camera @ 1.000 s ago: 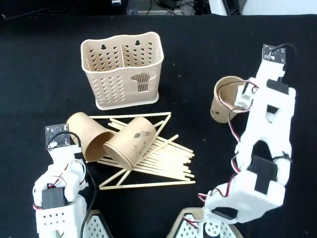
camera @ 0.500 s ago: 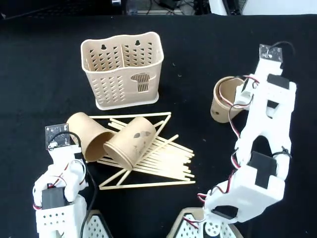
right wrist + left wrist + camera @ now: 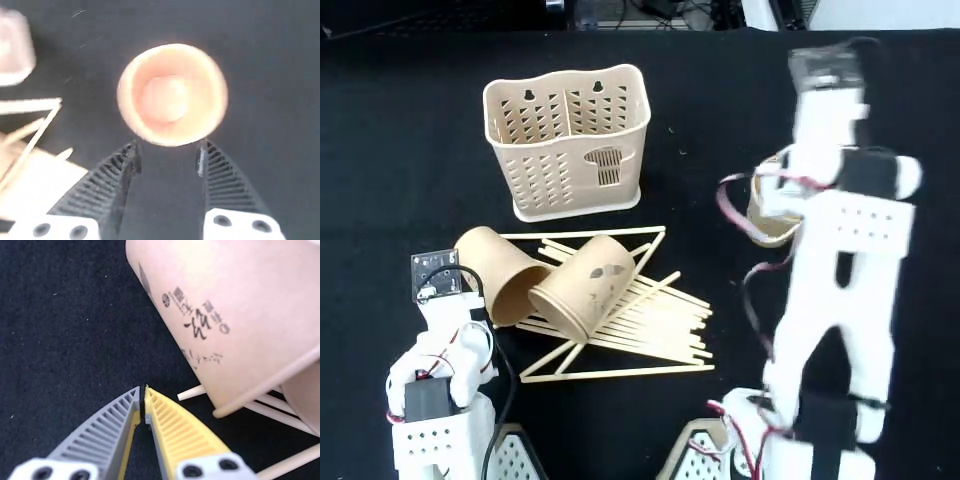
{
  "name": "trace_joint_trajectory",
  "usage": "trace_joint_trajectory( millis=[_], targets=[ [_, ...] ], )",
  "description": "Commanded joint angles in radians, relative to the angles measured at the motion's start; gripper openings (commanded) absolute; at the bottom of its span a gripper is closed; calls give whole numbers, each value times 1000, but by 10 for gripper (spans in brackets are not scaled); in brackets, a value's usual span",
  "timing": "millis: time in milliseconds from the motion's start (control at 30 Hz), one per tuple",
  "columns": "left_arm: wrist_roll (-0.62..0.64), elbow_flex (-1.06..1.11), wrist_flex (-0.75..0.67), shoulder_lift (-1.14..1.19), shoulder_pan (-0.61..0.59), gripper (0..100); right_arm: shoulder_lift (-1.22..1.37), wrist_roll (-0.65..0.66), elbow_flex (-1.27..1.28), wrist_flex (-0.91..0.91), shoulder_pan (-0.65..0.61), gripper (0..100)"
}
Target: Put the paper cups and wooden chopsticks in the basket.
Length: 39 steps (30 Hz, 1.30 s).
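Note:
A beige slotted basket stands at the back of the black table. In front of it two paper cups lie on their sides over a spread of wooden chopsticks. A third cup stands upright to the right, mostly covered by my right arm. In the right wrist view that cup is seen from above, just beyond my open right gripper. My left gripper is shut and holds nothing, close beside a lying cup and chopstick ends.
The left arm sits at the front left of the black cloth. A corner of the basket and some chopsticks lie off to one side of the right gripper. Arm bases stand along the front edge.
The right arm has swung up and over the upright cup, its wrist moving back and to the left. The left arm, lying cups and chopsticks have not moved.

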Motion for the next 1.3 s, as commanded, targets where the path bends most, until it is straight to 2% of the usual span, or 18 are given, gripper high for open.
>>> trace_joint_trajectory(
  millis=[0, 133, 333, 500, 767, 1033, 1267],
  targets=[
    [6, 16, -14, -3, 5, 31, -107, 38, 33, 58, -178, 197],
    [6, 16, -14, -3, 5, 31, -197, 38, 231, 8, -414, 198],
    [6, 16, -14, -3, 5, 31, -341, 31, 568, -215, -712, 201],
    [6, 16, -14, -3, 5, 31, -432, 9, 719, -307, -838, 202],
    [6, 16, -14, -3, 5, 31, -483, -124, 728, -302, -1086, 203],
    [6, 16, -14, -3, 8, 31, -483, -132, 777, -387, -1108, 203],
    [6, 16, -14, -3, 5, 31, -481, -132, 952, -605, -1103, 203]
  ],
)
